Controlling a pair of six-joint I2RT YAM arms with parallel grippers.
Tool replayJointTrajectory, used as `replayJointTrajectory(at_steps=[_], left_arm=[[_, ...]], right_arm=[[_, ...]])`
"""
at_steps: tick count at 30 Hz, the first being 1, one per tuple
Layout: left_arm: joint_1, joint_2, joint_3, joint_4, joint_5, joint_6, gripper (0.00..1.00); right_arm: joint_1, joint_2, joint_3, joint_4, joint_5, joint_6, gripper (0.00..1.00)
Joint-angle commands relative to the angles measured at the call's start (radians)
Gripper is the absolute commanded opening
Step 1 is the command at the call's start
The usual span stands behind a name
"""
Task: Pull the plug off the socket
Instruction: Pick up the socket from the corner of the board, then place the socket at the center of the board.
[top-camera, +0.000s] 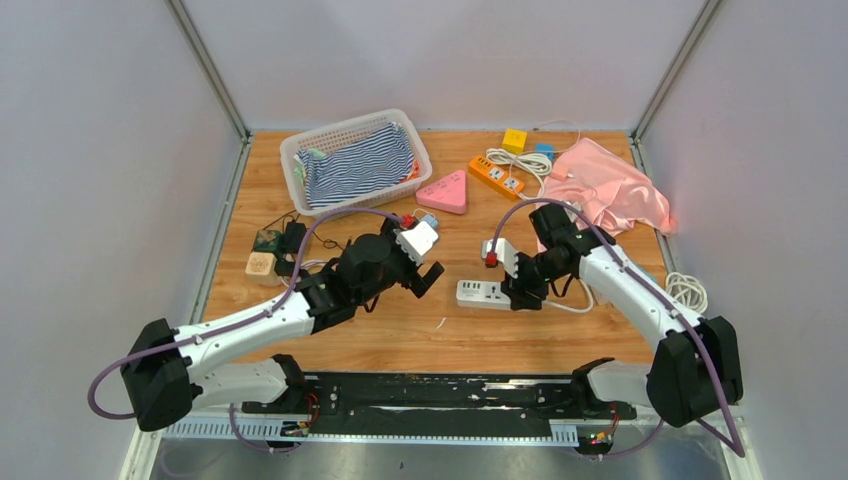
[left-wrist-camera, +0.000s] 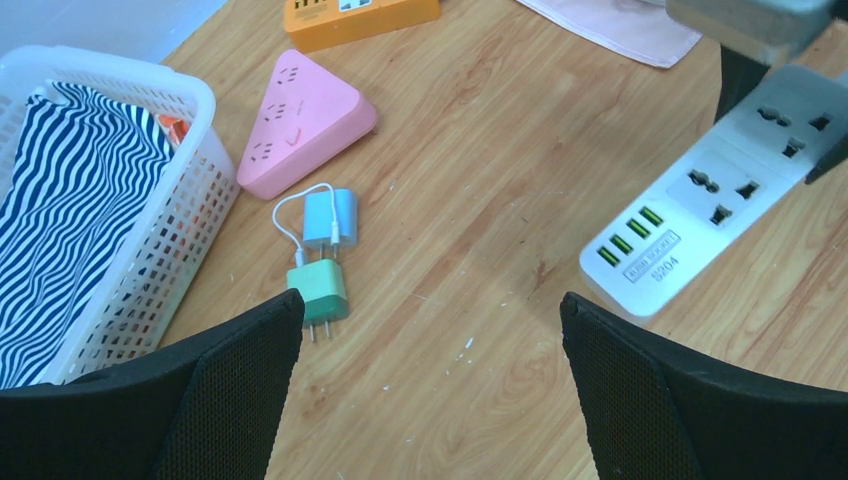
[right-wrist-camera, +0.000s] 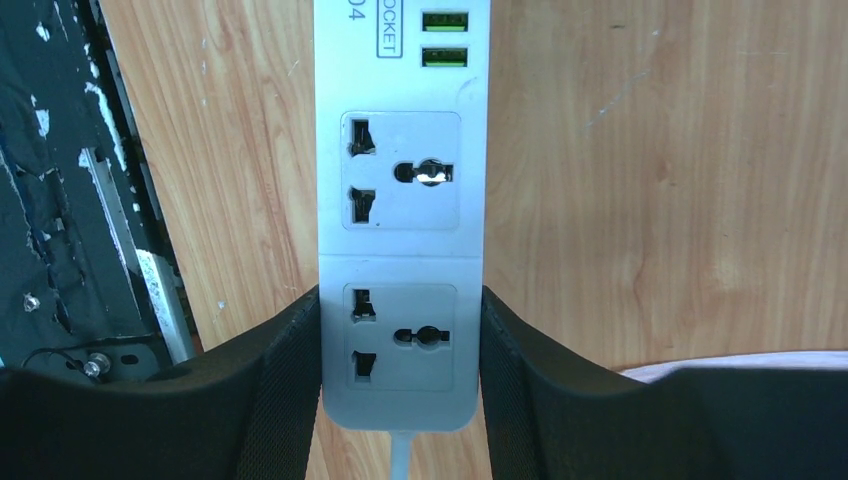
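White basket (top-camera: 340, 126) holds striped cloth (top-camera: 360, 165); pink cloth (top-camera: 612, 190) lies back right.

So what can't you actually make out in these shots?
- Top view: the right pincer covers the white power strip's cord end.
- Right wrist view: the strip's printed label is cut by the top edge.
- Top and left wrist views: the striped cloth hides whatever lies beneath in the basket.

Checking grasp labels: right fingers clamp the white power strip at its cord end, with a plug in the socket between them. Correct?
One error. The right fingers clamp the white power strip at its cord end, but the socket between them is empty, as the right wrist view shows.
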Motion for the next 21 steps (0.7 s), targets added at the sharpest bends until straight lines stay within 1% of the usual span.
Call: replayJointTrajectory(at_steps=[1,5,12,16,19,21], left_arm=[[-0.010,-0.039,-0.029,0.039,0.005,0.006,1.00],[-0.010,-0.055,-0.042,0.049,0.004,0.006,1.00],[-0.010,-0.104,-0.083,0.083,-0.006,0.000,1.00],[-0.010,-0.120,-0.098,0.096,-0.013,-0.003,1.00],[-0.010,-0.121,-0.100,0.099,-0.011,-0.002,1.00],[-0.010,-0.122,-0.101,0.099,-0.007,0.000,1.00]], right_arm=[[-0.018,0.017,0.079,-0.023,0.015,0.062,0.00],[-0.048,0.059,0.141,0.011,0.012,0.104,0.00],[-0.090,0.172,0.253,0.168,0.019,0.282,0.00],[-0.106,0.284,0.338,0.225,0.061,0.362,0.00],[-0.122,0.353,0.419,0.233,0.113,0.399,0.00],[-0.142,0.383,0.455,0.243,0.121,0.419,0.00]])
